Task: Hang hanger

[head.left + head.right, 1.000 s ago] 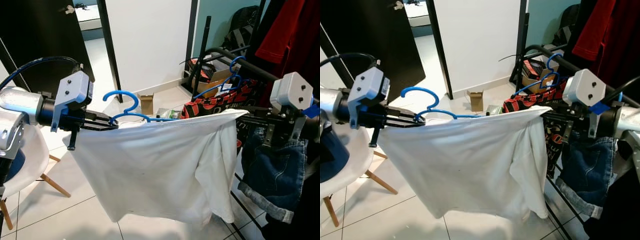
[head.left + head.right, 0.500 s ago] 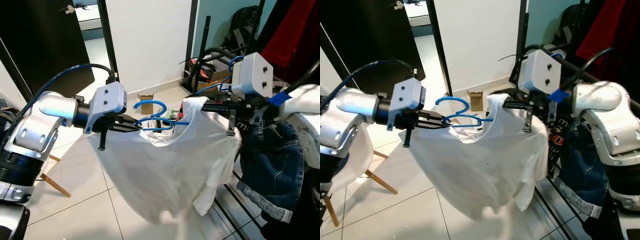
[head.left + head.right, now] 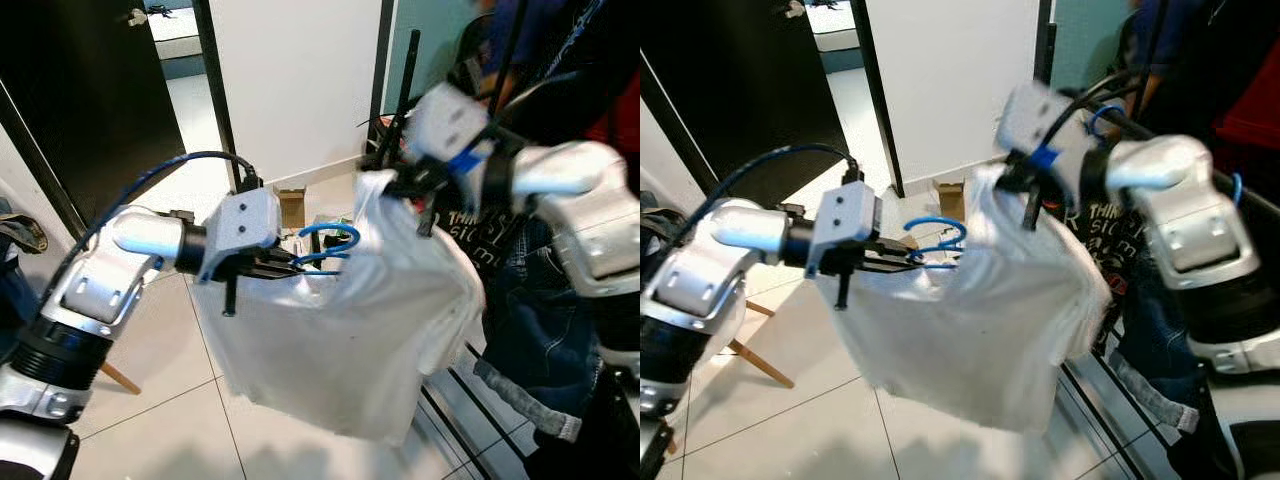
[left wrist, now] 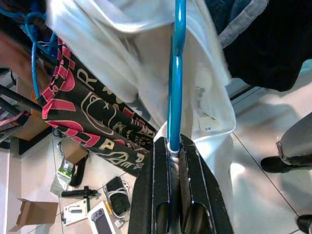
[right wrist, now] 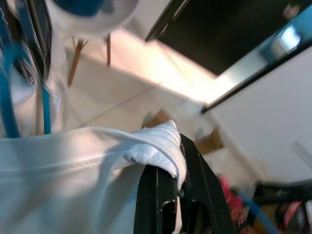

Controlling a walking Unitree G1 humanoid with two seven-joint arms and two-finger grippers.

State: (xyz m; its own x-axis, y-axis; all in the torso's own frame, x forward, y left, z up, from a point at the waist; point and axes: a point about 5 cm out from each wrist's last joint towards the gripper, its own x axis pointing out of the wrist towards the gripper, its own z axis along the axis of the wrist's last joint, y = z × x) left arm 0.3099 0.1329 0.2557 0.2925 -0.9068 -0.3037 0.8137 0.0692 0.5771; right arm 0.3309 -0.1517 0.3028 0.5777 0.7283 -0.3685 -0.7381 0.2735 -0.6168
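Observation:
A blue hanger [image 3: 325, 245] sits inside the collar of a white shirt [image 3: 330, 340], held out in front of me. My left gripper [image 3: 290, 262] is shut on the hanger's blue bar [image 4: 174, 73], with the hook curling just past its fingers. Higher and to the right, my right gripper [image 3: 388, 188] is shut on a raised edge of the white shirt [image 5: 97, 146]. The cloth hangs bunched between the two grippers. The right arm is blurred.
A clothes rack with a black rail [image 3: 1125, 118] stands to the right, hung with dark clothes, a black and red garment [image 4: 92, 112] and jeans [image 3: 530, 340]. A black door [image 3: 90, 90] is at the left. A small cardboard box [image 3: 292, 205] lies on the tiled floor.
The two grippers have come much closer together. The right one carried the shirt edge leftward, the left one brought the hanger rightward. The shirt went from spread flat to bunched.

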